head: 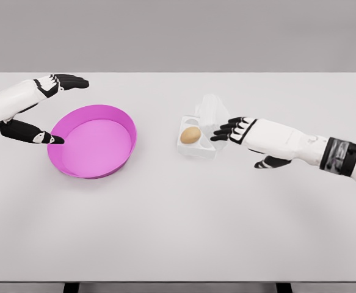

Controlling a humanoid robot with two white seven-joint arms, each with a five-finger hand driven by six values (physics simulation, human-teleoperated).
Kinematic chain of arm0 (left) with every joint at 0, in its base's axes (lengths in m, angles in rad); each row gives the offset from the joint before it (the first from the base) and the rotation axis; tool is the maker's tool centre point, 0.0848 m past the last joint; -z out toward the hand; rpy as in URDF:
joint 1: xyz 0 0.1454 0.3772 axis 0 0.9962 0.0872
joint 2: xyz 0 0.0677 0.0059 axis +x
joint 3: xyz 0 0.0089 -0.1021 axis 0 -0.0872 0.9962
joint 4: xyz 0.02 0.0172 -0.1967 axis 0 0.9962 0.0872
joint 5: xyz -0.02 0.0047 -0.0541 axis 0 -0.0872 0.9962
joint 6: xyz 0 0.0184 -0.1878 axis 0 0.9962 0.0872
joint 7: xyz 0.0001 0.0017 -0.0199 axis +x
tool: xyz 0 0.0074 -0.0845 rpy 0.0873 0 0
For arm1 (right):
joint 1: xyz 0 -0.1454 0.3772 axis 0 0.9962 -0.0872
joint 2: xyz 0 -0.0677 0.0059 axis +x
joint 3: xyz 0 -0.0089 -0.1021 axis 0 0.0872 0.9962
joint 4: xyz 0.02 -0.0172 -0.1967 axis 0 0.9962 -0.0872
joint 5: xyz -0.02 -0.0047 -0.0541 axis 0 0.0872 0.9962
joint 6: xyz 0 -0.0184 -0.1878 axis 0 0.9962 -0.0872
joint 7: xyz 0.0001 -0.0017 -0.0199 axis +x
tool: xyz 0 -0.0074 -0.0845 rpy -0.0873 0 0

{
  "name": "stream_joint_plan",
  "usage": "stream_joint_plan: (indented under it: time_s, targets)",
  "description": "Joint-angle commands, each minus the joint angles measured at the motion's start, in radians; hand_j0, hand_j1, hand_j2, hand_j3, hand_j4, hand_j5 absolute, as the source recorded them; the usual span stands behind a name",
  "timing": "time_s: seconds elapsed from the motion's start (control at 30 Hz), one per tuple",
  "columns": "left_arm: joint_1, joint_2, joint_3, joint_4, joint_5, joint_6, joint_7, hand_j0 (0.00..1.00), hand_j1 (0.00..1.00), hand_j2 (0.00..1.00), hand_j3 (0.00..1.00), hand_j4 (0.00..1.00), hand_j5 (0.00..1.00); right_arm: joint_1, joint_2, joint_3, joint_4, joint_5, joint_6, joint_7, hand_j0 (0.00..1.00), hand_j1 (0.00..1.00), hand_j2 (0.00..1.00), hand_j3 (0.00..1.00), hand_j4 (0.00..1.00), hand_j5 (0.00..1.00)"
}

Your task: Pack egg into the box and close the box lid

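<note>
- The white tabletop (178,232) fills most of the head view, running edge to edge under a plain grey backdrop; its front half lies bare.
- A round magenta bowl (93,141) with a low wall sits left of centre. It holds nothing and stands well apart from the box, with open surface between them.
- The left hand (46,110) reaches in from the left edge, its white forearm above the bowl's far-left side. Its fingers are stretched out and spread, gripping nothing: the upper dark fingers point right past the bowl's rim, while the thumb reaches to the rim on the near-left side, seemingly touching it.
- The right hand (236,130) comes in from the right edge on a white forearm with a dark band at the wrist. Its fingers are extended and loose, holding nothing, with the dark fingertips (221,132) just at the right side of the box; whether they touch it cannot be told.
- The box (199,135) is a small clear plastic egg carton near the middle of the tabletop. Its lid (210,108) stands raised at the back, tilted toward the right hand, so the box is open.
- The egg (190,135) is tan and smooth and lies on its side in the left compartment of the box, already inside it. Nothing covers it from above.
</note>
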State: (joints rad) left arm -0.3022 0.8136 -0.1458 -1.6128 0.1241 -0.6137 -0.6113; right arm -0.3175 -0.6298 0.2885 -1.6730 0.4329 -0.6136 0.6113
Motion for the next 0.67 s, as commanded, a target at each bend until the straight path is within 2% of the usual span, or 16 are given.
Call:
stream_joint_plan:
  time_s: [0.0, 0.1, 0.23, 0.33, 0.4, 0.43, 0.5, 0.63]
  targets:
    - [0.0, 0.001, 0.0, 0.001, 0.008, 0.003, 0.0, 1.0, 1.0, 1.0, 1.0, 1.0, 1.0, 0.0, 0.018, 0.02, -0.005, -0.006, 0.003, 0.0, 1.0, 1.0, 1.0, 1.0, 1.0, 1.0]
    - [0.0, 0.001, 0.0, 0.001, 0.009, 0.003, 0.0, 1.0, 1.0, 1.0, 1.0, 1.0, 1.0, -0.003, 0.025, 0.041, -0.023, -0.006, 0.003, 0.0, 1.0, 1.0, 1.0, 1.0, 1.0, 1.0]
    - [0.0, 0.001, 0.0, 0.001, 0.012, 0.003, 0.0, 1.0, 1.0, 1.0, 1.0, 1.0, 1.0, -0.008, 0.033, 0.026, -0.024, -0.006, 0.003, 0.0, 1.0, 1.0, 1.0, 1.0, 1.0, 1.0]
    - [0.0, -0.001, 0.0, 0.002, 0.012, 0.003, 0.0, 1.0, 1.0, 1.0, 1.0, 1.0, 1.0, 0.012, 0.027, -0.121, -0.008, -0.02, 0.003, 0.0, 1.0, 1.0, 1.0, 1.0, 1.0, 1.0]
    - [-0.002, 0.001, 0.0, 0.005, 0.014, 0.003, 0.0, 1.0, 1.0, 1.0, 1.0, 1.0, 1.0, 0.054, 0.024, -0.219, 0.039, -0.026, 0.003, 0.0, 1.0, 1.0, 1.0, 1.0, 1.0, 1.0]
    - [-0.002, 0.001, 0.0, 0.011, 0.017, 0.003, 0.0, 1.0, 1.0, 1.0, 1.0, 1.0, 1.0, 0.058, 0.021, -0.282, 0.096, -0.028, 0.003, 0.0, 1.0, 1.0, 1.0, 1.0, 1.0, 1.0]
    - [-0.002, 0.001, 0.0, 0.013, 0.02, 0.003, 0.0, 1.0, 1.0, 1.0, 1.0, 1.0, 1.0, 0.057, 0.013, -0.292, 0.134, -0.026, 0.003, 0.0, 1.0, 1.0, 1.0, 1.0, 1.0, 1.0]
    - [-0.002, 0.001, 0.0, 0.013, 0.012, 0.003, 0.0, 1.0, 1.0, 1.0, 1.0, 1.0, 1.0, 0.057, 0.015, -0.29, 0.127, -0.025, 0.003, 0.0, 1.0, 1.0, 1.0, 1.0, 1.0, 1.0]
